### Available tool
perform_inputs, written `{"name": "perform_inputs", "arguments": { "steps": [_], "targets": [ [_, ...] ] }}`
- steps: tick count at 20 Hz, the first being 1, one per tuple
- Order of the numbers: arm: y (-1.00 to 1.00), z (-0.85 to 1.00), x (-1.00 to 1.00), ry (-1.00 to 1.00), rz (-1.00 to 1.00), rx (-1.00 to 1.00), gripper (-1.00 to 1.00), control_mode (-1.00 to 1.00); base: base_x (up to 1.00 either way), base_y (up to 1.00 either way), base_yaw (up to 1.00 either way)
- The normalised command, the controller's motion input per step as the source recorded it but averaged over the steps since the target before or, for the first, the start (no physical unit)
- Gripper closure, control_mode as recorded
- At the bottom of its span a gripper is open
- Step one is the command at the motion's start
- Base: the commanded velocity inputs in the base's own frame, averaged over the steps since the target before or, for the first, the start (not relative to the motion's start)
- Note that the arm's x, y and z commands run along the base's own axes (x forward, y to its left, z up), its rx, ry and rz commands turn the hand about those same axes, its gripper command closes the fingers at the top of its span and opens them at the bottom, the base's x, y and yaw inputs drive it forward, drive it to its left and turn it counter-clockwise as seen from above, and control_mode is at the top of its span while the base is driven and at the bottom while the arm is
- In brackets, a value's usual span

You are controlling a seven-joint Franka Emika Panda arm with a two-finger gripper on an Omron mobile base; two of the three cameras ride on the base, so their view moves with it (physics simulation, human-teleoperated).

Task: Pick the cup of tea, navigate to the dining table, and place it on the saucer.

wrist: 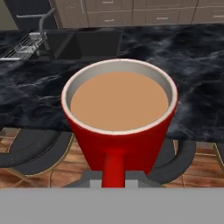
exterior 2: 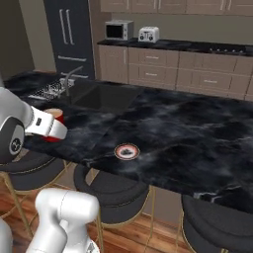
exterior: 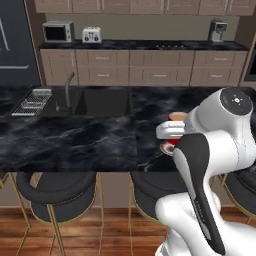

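Note:
The cup of tea (wrist: 135, 140) is a red mug full of light brown liquid, its handle turned toward the camera in the hand view. My gripper (exterior 2: 51, 128) is shut on the cup (exterior 2: 54, 115) and holds it just short of the near edge of the dining table (exterior 2: 192, 133), not yet over the black marble. The saucer (exterior 2: 127, 151), with its dark centre and reddish rim, lies on the table ahead of the cup, well apart from it, with nothing on it. In the left base view the cup (exterior: 176, 117) peeks out behind my white forearm.
An inset sink (exterior 2: 106, 98) with a faucet and a dish rack (exterior: 33, 101) sits at the table's far left. Round black stools (exterior 2: 118, 190) line the near side. The back counter holds a microwave (exterior: 57, 32) and a toaster (exterior: 91, 35).

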Motion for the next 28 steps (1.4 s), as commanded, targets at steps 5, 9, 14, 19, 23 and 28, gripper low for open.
{"name": "perform_inputs", "arguments": {
  "steps": [5, 9, 14, 19, 23, 28],
  "targets": [
    [0.00, 0.00, 0.00, 0.00, 0.00, 0.00, 1.00, 1.00, 0.76, 0.70, -0.13],
    [0.00, 0.00, 0.00, 0.00, 0.00, 0.00, 1.00, 1.00, 0.77, 0.19, 0.00],
    [0.00, 0.00, 0.00, 0.00, 0.00, 0.00, 1.00, 1.00, 0.68, 0.04, 0.00],
    [0.00, 0.00, 0.00, 0.00, 0.00, 0.00, 1.00, 1.00, 0.02, 0.00, 0.00],
    [0.00, 0.00, 0.00, 0.00, 0.00, 0.00, 1.00, 1.00, 0.00, 0.00, 0.00],
    [0.00, 0.00, 0.00, 0.00, 0.00, 0.00, 1.00, 1.00, 0.00, 0.00, 0.00]
  ]
}}
